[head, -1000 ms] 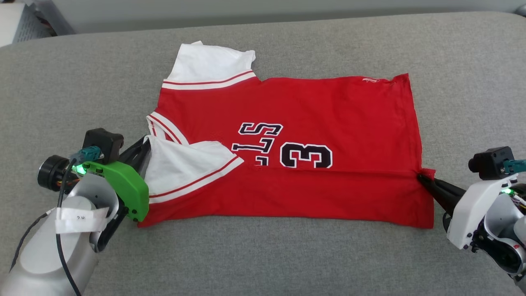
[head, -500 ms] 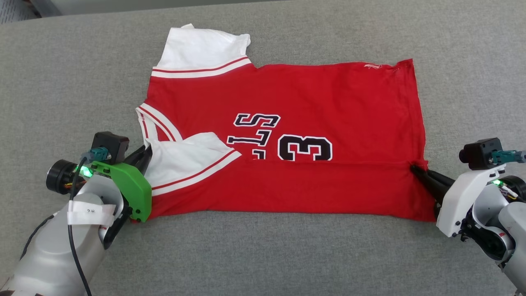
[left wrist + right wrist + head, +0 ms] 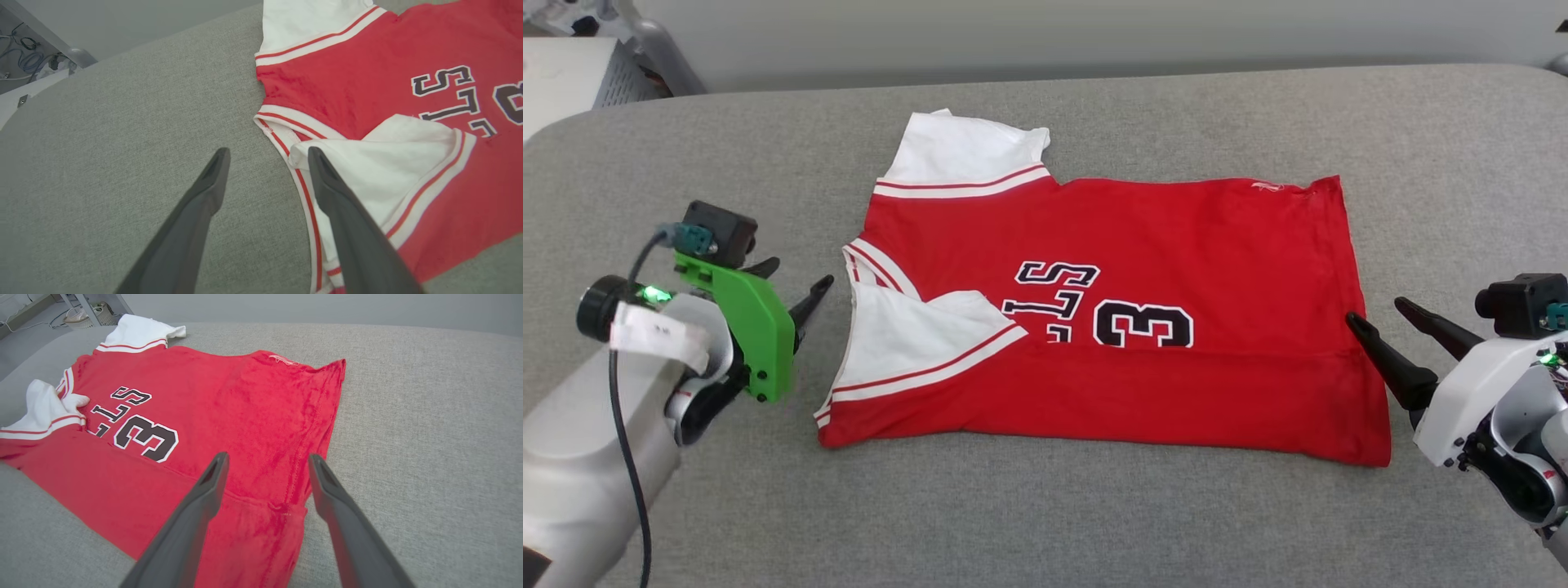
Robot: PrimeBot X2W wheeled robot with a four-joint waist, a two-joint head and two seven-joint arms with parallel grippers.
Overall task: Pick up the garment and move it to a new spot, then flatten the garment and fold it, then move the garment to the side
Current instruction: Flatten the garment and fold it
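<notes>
Your left gripper (image 3: 796, 273) and right gripper (image 3: 1376, 310) gape empty; the garment (image 3: 1111, 245) looks limp (thin cloth), so pinch the edges beside your fingertips.

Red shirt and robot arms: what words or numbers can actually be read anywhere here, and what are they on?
"3": black number outlined in white, on the red garment.
"S", "L": black letters beside it, lying sideways; the rest is hidden under the folded cloth.
Small white mark near the garment's far hem: too small to read.
White tape label on the left forearm: too blurred to read.
</notes>
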